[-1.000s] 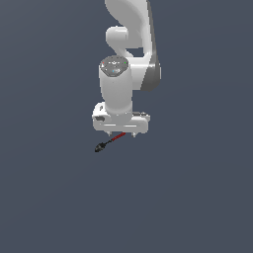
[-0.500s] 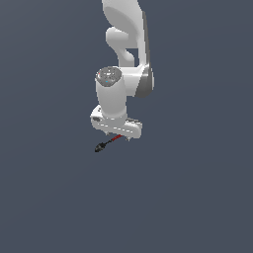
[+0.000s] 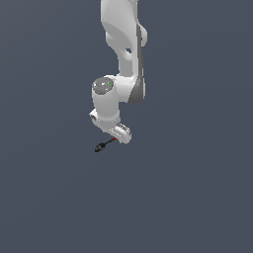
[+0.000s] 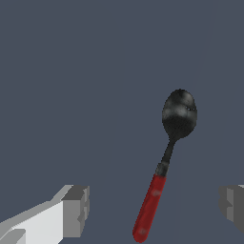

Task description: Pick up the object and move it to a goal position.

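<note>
The arm point(image 3: 123, 59) reached down from above over the plain grey table point(image 3: 197, 188), its wrist bent so that the pincer point(image 3: 117, 135) hung just over the object point(image 3: 105, 144). In the wrist view the pincer point(image 4: 152, 205) stood apart: one grey finger pad point(image 4: 76, 209) and the other at the opposite edge of the picture were well separated, with nothing between them but the lower end of the red handle.

The object point(image 4: 164, 171) was a small spoon lying flat on the table, with a black bowl, a thin black neck and a red handle. Relative to the pincer, the handle ran in between the two fingers while the bowl lay out beyond them.

It looked light and stiff, likely hard plastic or metal, so weight should have posed no trouble. The glossy surface suggested it could slip, and being so slim and low on the table it left little height to catch. The red handle, the straightest and thickest part, seemed the best hold, with the fingers closing across its width; the thin neck and rounded bowl would probably twist or squirt out.
</note>
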`<state>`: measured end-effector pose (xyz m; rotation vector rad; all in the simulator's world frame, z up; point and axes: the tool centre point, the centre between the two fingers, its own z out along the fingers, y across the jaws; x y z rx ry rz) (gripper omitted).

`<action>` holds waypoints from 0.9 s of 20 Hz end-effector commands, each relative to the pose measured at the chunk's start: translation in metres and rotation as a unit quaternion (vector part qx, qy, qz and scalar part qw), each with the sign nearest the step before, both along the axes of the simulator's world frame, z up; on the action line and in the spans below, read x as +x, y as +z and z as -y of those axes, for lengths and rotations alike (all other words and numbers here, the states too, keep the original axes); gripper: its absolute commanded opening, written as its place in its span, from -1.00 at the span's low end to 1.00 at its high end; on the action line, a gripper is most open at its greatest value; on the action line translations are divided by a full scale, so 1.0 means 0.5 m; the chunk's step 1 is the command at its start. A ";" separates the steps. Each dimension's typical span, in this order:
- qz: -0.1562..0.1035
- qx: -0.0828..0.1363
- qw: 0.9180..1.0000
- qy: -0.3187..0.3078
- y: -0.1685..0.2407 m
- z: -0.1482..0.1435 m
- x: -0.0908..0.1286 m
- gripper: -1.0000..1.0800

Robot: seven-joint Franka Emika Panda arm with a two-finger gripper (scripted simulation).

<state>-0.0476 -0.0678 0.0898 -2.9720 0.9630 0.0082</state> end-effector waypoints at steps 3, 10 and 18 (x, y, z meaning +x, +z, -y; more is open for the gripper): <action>-0.001 -0.004 0.998 -0.056 -0.030 0.021 -0.025 0.92; -0.001 -0.008 0.995 -0.104 -0.055 0.040 -0.047 0.92; -0.001 -0.009 0.994 -0.108 -0.063 0.041 -0.050 0.92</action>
